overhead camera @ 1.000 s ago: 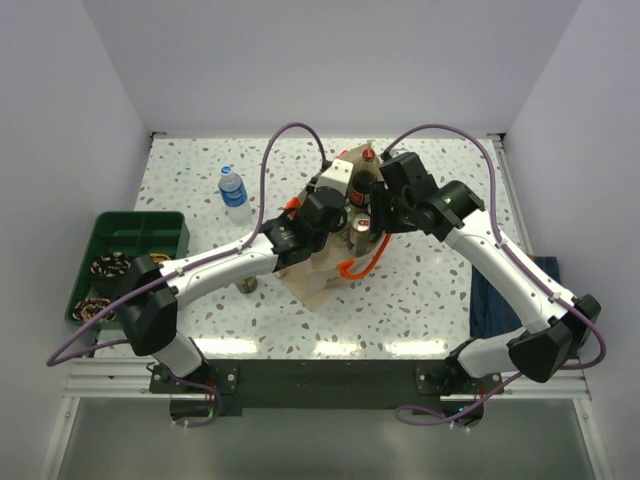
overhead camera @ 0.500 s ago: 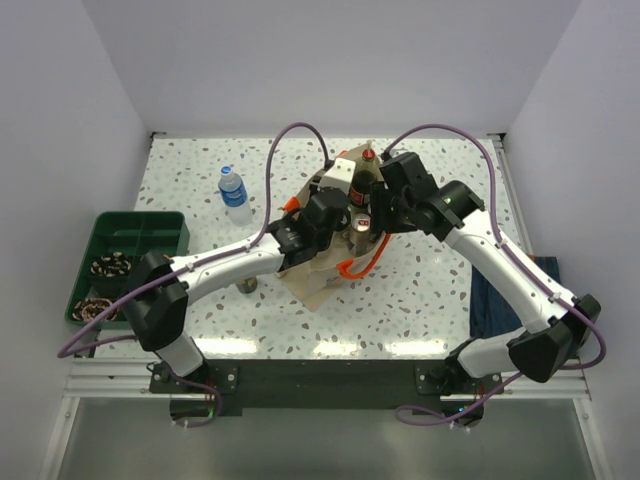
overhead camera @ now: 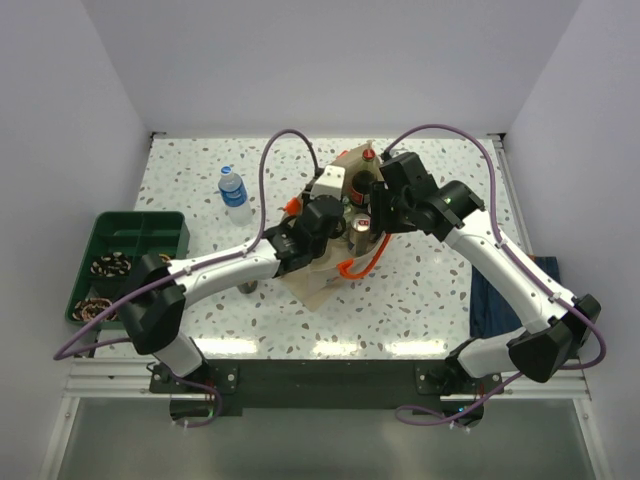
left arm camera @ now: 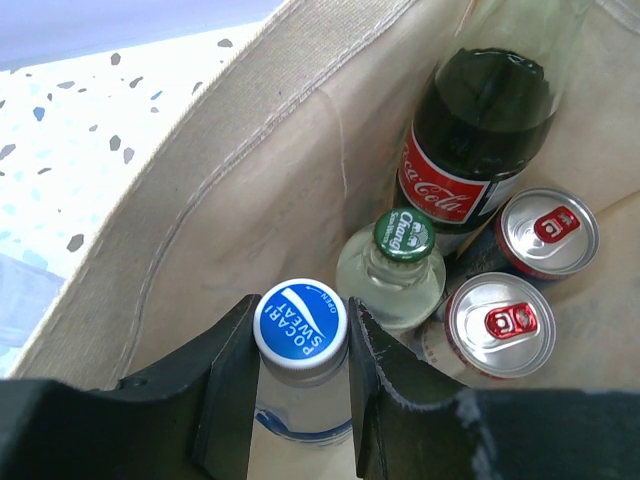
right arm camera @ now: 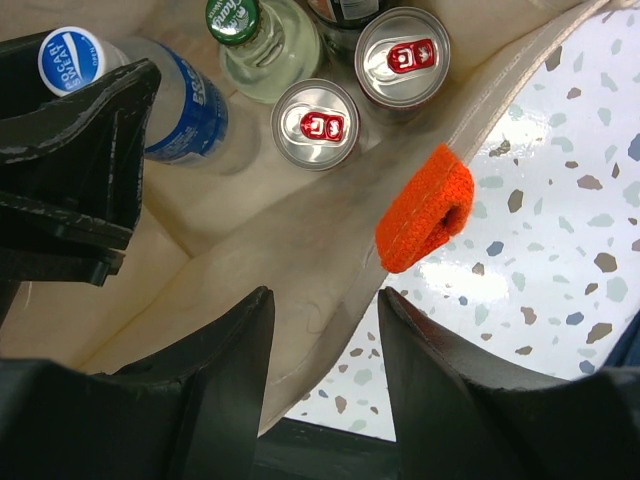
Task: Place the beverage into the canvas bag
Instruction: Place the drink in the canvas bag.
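**Pocari bottle inside the bag, not yet let go**

My left fingers point(left arm camera: 230, 390) are clamped on the bottle point(right arm camera: 185, 115), just under its blue cap point(left arm camera: 300, 325). It hangs tilted inside the bag point(left arm camera: 250, 180), beside a green-capped bottle point(left arm camera: 395, 260), a cola point(left arm camera: 470, 130) and two cans point(left arm camera: 500, 325). My right fingers point(right arm camera: 215, 380) are part open over the bag's rim near the orange tab point(right arm camera: 425, 220). Over the last second my left arm shifted slightly; the right stayed put. I judge that only settling the bottle and releasing it remain.
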`<state>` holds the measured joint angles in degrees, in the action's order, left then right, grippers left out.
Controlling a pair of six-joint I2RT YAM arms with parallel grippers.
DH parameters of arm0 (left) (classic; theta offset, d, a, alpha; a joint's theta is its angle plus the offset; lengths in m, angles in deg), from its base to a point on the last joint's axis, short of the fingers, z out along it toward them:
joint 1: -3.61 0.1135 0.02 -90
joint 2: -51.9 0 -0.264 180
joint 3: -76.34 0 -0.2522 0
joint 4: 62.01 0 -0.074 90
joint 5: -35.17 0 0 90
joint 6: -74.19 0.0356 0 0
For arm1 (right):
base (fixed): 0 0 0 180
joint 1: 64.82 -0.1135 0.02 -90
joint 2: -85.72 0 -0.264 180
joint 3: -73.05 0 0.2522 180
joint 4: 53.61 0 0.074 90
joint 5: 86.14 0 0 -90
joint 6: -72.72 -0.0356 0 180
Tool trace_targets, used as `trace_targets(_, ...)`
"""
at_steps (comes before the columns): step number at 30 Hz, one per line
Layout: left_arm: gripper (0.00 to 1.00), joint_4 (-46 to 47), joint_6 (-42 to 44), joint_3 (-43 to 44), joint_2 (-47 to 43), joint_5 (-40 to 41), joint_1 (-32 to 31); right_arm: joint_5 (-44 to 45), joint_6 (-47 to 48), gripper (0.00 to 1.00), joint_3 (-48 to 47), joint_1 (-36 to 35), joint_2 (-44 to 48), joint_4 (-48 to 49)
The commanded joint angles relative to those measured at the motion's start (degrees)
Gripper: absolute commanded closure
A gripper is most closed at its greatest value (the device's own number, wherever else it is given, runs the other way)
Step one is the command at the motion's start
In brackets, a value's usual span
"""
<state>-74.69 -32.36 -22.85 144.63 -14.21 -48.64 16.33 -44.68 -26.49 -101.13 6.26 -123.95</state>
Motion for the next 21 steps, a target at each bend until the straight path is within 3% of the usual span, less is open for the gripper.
trace_targets(1,1.00,-0.5,-2.5,-2.3,-4.1,3.8,0.5,0.3,-0.2,0.50,-0.2,0.1,1.1,0.4)
trace_targets(6,0.96,-1.0,-3.8,-3.9,-5.6,3.2,0.4,0.1,-0.1,0.50,-0.1,0.1,1.0,0.5)
trace_targets(15,0.58,-3.2,-4.2,-6.0,-7.6,1.8,0.4,-0.8,-0.1,0.50,-0.1,0.0,0.8,0.8)
trace_targets(21,0.47,-2.1,-3.3,-7.0,-8.8,-0.5,0.4,-1.0,-0.2,0.50,0.0,0.1,0.9,1.0)
